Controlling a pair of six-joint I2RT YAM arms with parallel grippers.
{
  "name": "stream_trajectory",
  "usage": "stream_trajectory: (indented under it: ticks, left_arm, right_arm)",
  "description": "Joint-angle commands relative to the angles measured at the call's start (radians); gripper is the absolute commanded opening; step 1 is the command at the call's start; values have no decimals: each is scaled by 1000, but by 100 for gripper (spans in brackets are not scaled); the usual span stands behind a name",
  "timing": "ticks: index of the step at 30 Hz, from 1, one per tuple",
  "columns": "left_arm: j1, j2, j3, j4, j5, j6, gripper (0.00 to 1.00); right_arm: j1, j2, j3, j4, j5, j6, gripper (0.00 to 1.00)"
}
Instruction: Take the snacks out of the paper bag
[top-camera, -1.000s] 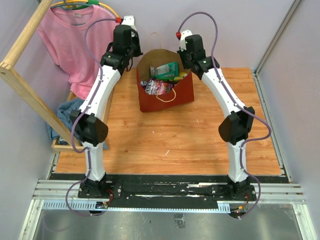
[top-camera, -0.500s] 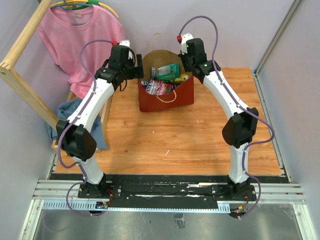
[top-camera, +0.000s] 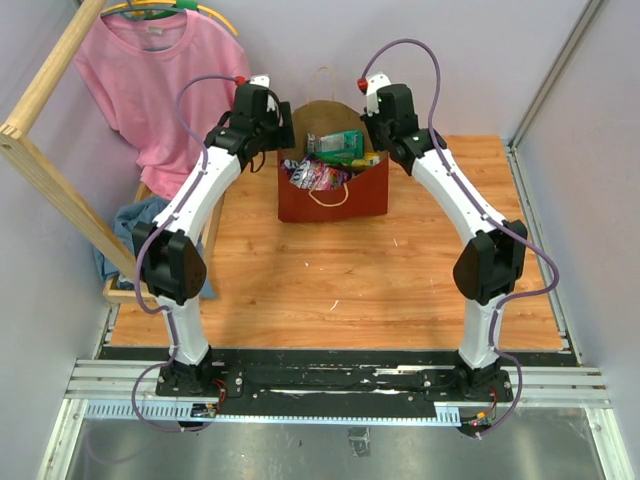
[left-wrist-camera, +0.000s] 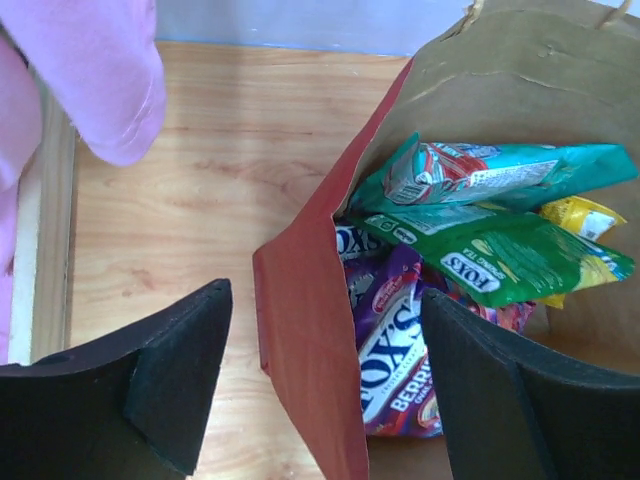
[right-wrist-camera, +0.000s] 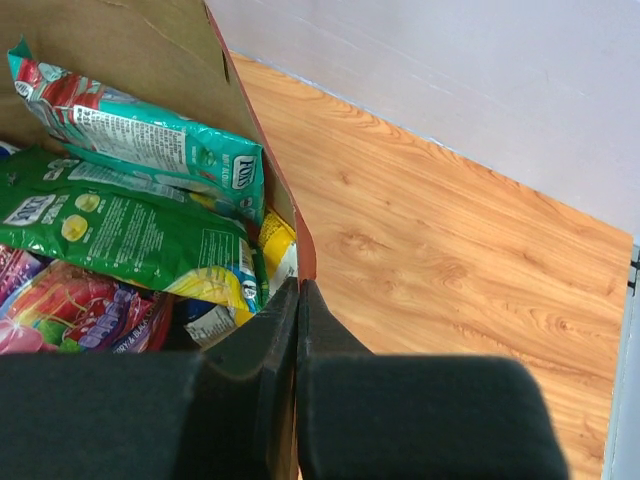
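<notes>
The paper bag (top-camera: 335, 198) stood upright at the far middle of the wooden table (top-camera: 330, 275), mouth open, dark red outside and brown kraft inside, one thin loop handle hanging over its front face. The left gripper (left-wrist-camera: 322, 310) was positioned at the bag's left wall with its jaws wide apart: one finger (left-wrist-camera: 175, 375) outside over the table, the other inside over the contents, and the wall's upper edge in the gap between them — not gripped. The right gripper (right-wrist-camera: 298, 292) was at the bag's right wall with its jaws together, clamped on the top edge of that wall (the paper ran straight into the seam between the two pads). All visible snacks lay inside the bag: a teal packet (left-wrist-camera: 490, 168) uppermost, a green packet (left-wrist-camera: 500, 262) just below and touching it, a purple packet (left-wrist-camera: 392, 350) marked "FOX'S" beneath these toward the left wall, and a yellow packet (left-wrist-camera: 582, 214) partly hidden at the right side. A pink T-shirt (top-camera: 150, 85) hung to the left of the bag — clear of both grippers.
</notes>
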Motion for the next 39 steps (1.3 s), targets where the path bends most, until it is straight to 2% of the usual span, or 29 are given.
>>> stream_trajectory:
  ticks: [1,3,5,7,8,14,20,23,27,30,35,36,37,39]
  left_arm:
    - [-6,60,51,-8,15,7,72]
    - [-15,69,14,-2,-14,14,55]
    - [-23,67,-32,13,-55,22,33]
    - [-28,59,-55,9,-89,26,5]
    - [-31,50,-57,1,-101,27,1]
    - [-73,-94,-90,-12,-127,57,1]
    - [-136,-161,-27,-93,-106,91,1]
    - [-143,-154,10,-98,-108,102,1]
    - [-139,-63,81,-56,-190,146,1]
    - [-113,82,251,-79,-195,157,1]
    - [-80,294,650,-63,-215,185,1]
    - [-81,289,647,-19,-228,190,1]
    - [-80,255,580,47,-237,193,0]
    - [-81,127,311,229,-259,186,0]
  right_arm:
    - [-3,-104,-54,79,-3,8,1]
    - [-3,-126,-87,86,-2,13,1]
    - [-3,-146,-127,92,-2,21,1]
    - [-2,-168,-157,95,-2,28,1]
    - [1,-179,-170,94,1,31,1]
    - [54,-294,-247,70,43,19,1]
    - [103,-391,-292,76,59,23,1]
    - [107,-375,-261,76,63,7,1]
    - [106,-269,-147,67,116,-67,1]
    - [105,-124,0,49,183,-149,1]
    - [80,105,352,-4,244,-222,1]
    - [77,126,399,-8,246,-226,1]
    - [77,130,415,-1,249,-229,1]
    - [79,85,343,41,250,-204,1]
